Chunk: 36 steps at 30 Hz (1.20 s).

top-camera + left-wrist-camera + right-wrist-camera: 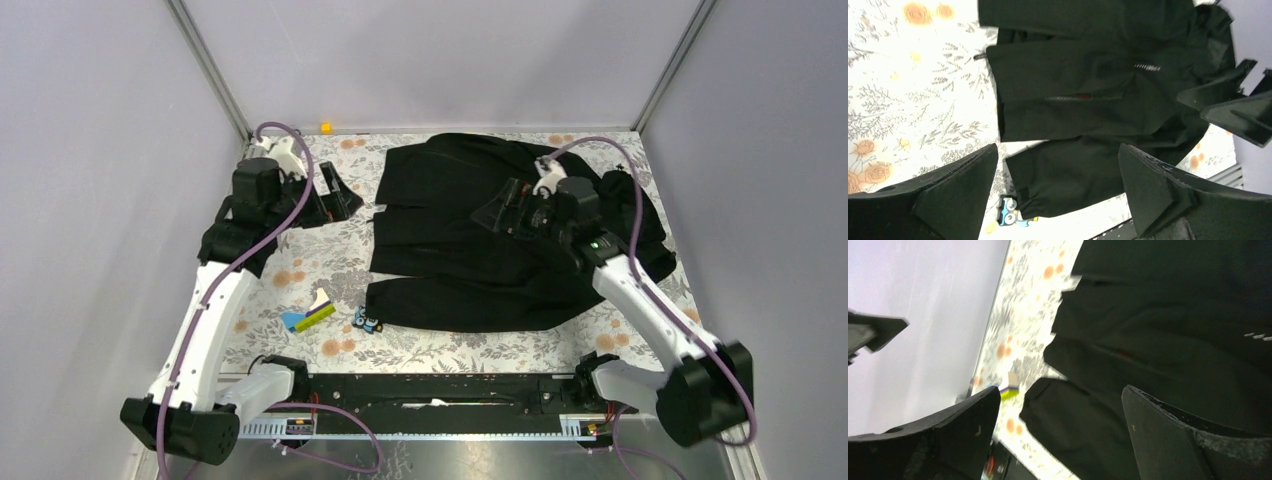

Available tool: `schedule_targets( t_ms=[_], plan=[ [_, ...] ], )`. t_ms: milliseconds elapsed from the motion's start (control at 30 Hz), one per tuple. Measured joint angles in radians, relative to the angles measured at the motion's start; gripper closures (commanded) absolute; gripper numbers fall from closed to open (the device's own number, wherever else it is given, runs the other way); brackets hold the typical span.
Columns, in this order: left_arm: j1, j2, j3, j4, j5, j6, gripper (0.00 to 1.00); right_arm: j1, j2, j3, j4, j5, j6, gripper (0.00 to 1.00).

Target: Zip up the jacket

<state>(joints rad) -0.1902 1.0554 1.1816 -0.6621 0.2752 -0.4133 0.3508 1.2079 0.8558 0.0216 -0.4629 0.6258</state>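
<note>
Above the jacket (440, 255), right end effector (1060, 400) agape, left end effector (1058, 157) agape

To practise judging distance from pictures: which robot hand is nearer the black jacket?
Right. The right hand hangs over the middle of the black jacket; the left hand is off to its left, over the floral tablecloth.

My table: floral cloth (300, 270), orange blooms on white. Small orange cube (325, 128) at far edge. Near front, blue-yellow-white block (310, 313); just beside it, small blue toy (367, 322). Grey walls (100, 150) around.
</note>
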Motion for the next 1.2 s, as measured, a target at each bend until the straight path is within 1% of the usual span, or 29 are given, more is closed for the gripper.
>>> schedule_targets(
  t_ms=[67,133,167,233,267,300,367,433,533,633,667,733,800,1000,1200],
  plan=[
    [0.000,0.038,-0.006,-0.014,0.011,0.017,0.01,0.006,0.093,0.021,0.013,-0.057,-0.003,0.13],
    [0.000,0.085,-0.005,-0.013,0.014,0.025,0.01,0.015,0.174,0.050,0.022,-0.074,-0.014,0.23],
    [0.000,0.112,-0.004,-0.010,0.013,0.023,0.01,0.024,0.216,0.068,0.033,-0.076,-0.018,0.25],
    [0.000,0.167,-0.004,0.016,0.006,0.009,0.01,0.043,0.281,0.098,0.064,-0.079,-0.017,0.28],
    [0.003,0.198,-0.003,0.032,0.002,-0.008,0.01,0.053,0.312,0.113,0.084,-0.079,-0.016,0.28],
    [0.011,0.235,0.001,0.047,0.003,-0.032,0.03,0.064,0.346,0.130,0.101,-0.080,-0.014,0.28],
    [0.045,0.323,0.009,0.094,0.029,-0.094,0.10,0.086,0.432,0.195,0.121,-0.081,-0.010,0.28],
    [0.103,0.412,0.011,0.151,0.078,-0.170,0.16,0.104,0.535,0.292,0.125,-0.079,-0.007,0.26],
    [0.185,0.547,0.014,0.215,0.139,-0.279,0.18,0.126,0.663,0.415,0.127,-0.070,0.003,0.20],
    [0.229,0.668,0.024,0.246,0.173,-0.366,0.17,0.154,0.737,0.468,0.134,-0.057,0.008,0.16],
    [0.235,0.687,0.027,0.250,0.178,-0.378,0.16,0.165,0.757,0.476,0.142,-0.054,0.007,0.15],
    [0.237,0.730,0.039,0.270,0.195,-0.394,0.04,0.187,0.798,0.496,0.149,-0.053,-0.002,0.15],
    [0.238,0.753,0.041,0.299,0.208,-0.396,0.01,0.202,0.843,0.531,0.142,-0.051,-0.029,0.13],
    [0.257,0.760,0.005,0.410,0.267,-0.409,0.01,0.213,0.954,0.693,0.039,-0.020,-0.208,0.12],
    [0.268,0.760,-0.032,0.467,0.319,-0.426,0.01,0.213,1.000,0.829,0.012,-0.032,-0.430,0.17]
  ],
)
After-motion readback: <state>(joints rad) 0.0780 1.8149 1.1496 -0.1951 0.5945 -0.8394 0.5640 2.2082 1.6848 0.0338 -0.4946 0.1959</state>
